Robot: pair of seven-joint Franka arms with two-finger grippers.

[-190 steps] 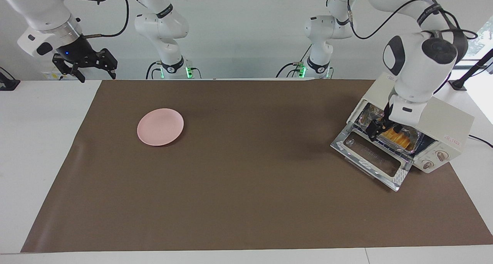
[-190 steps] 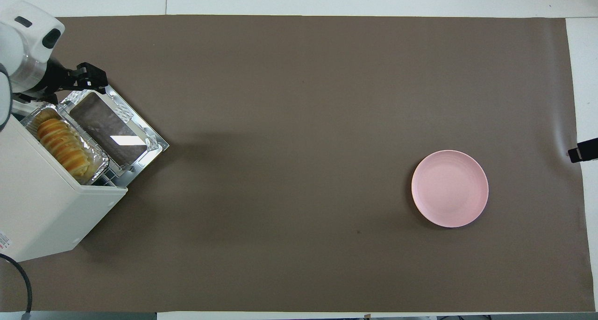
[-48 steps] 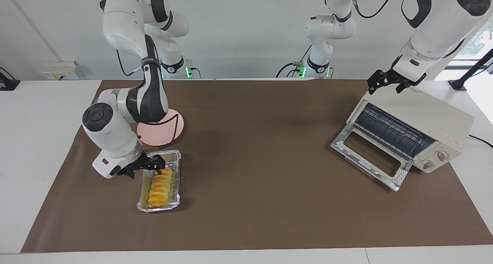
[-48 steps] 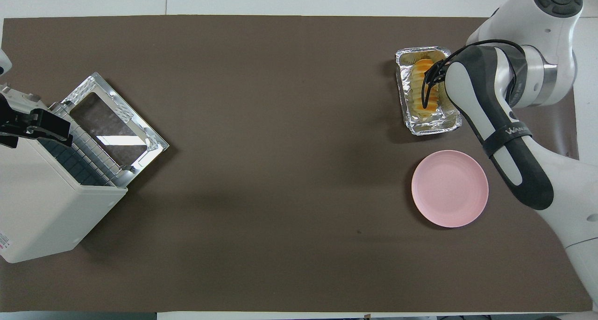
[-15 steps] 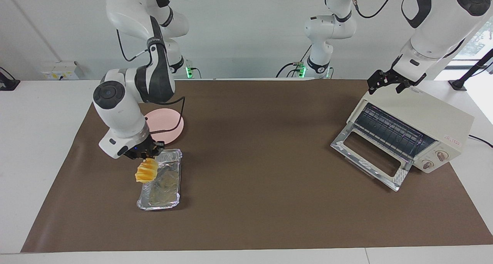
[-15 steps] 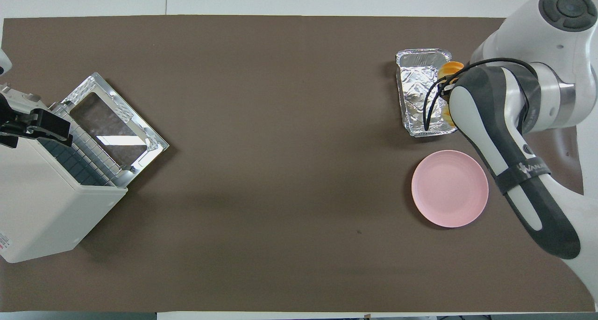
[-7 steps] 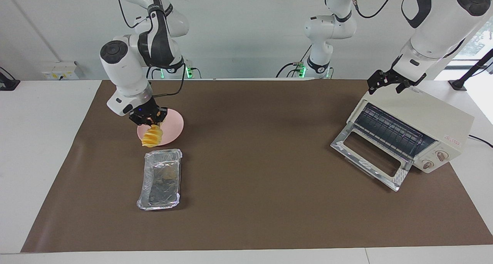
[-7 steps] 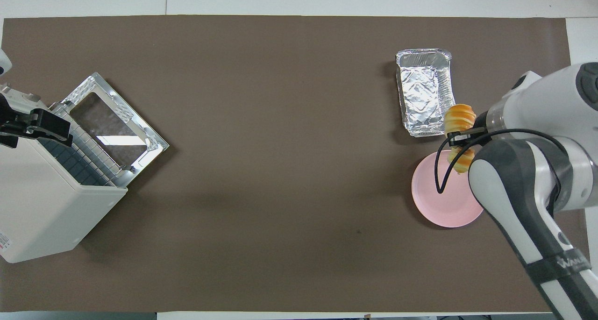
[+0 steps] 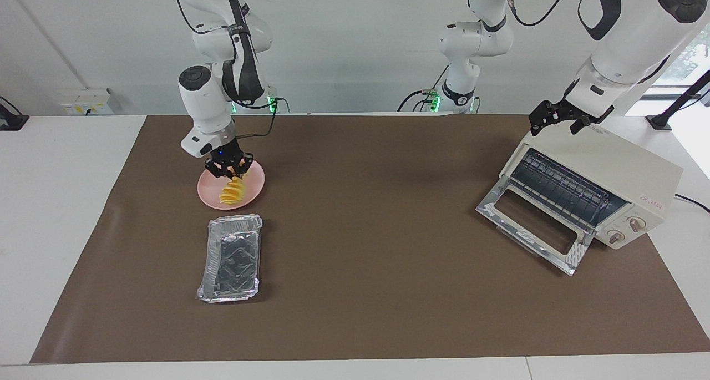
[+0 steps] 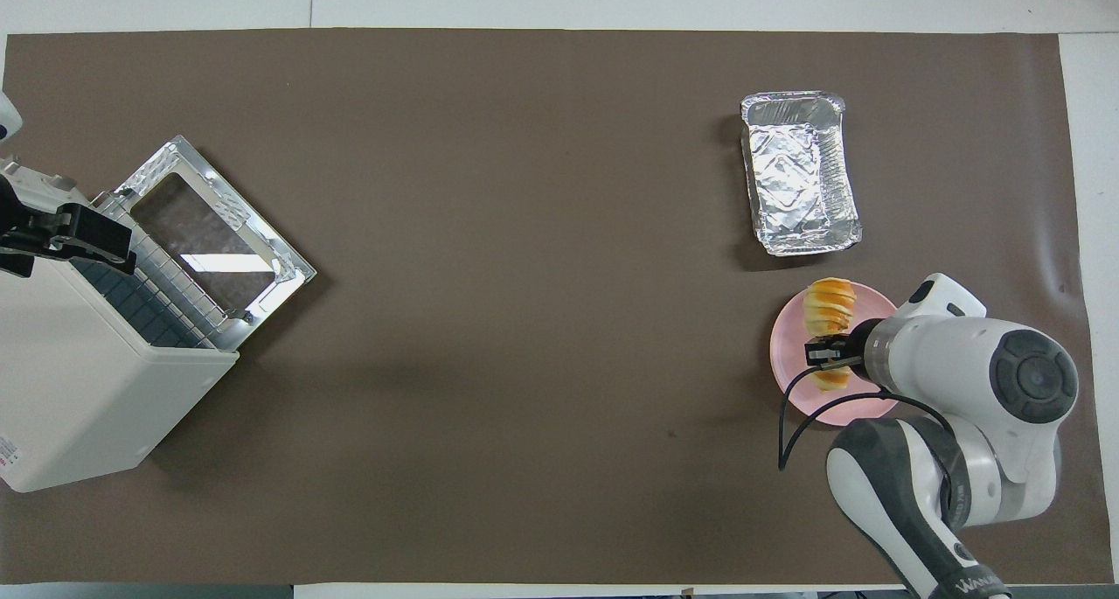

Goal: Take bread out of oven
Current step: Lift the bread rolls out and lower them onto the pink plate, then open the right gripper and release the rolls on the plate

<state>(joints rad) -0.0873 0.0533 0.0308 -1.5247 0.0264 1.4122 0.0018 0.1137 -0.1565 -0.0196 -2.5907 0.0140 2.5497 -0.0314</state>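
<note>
Take the pink plate (image 9: 213, 198) as your landmark, toward the right arm's end of the brown mat (image 9: 355, 291). Your right gripper (image 9: 228, 172) hangs directly over the plate with its 2 fingers clenched on the bread (image 9: 232, 191), which lies level, its underside at the plate's surface; you cannot tell from either view whether it touches. In the overhead view the same right gripper (image 10: 823, 355) grips the bread (image 10: 829, 306) across its middle, over the plate (image 10: 784, 354).

Just beside the plate, farther from the robots, lies the foil tray (image 9: 231, 258), lengthwise and with nothing in it.

Well apart from the plate, toward the left arm's end of the table, stands the oven (image 9: 604, 186) with its glass door (image 9: 532, 224) dropped open onto the mat and 1 bare wire rack (image 9: 563, 186) showing. Your left gripper (image 9: 558, 117) waits over the oven's top edge; its jaws are spread.
</note>
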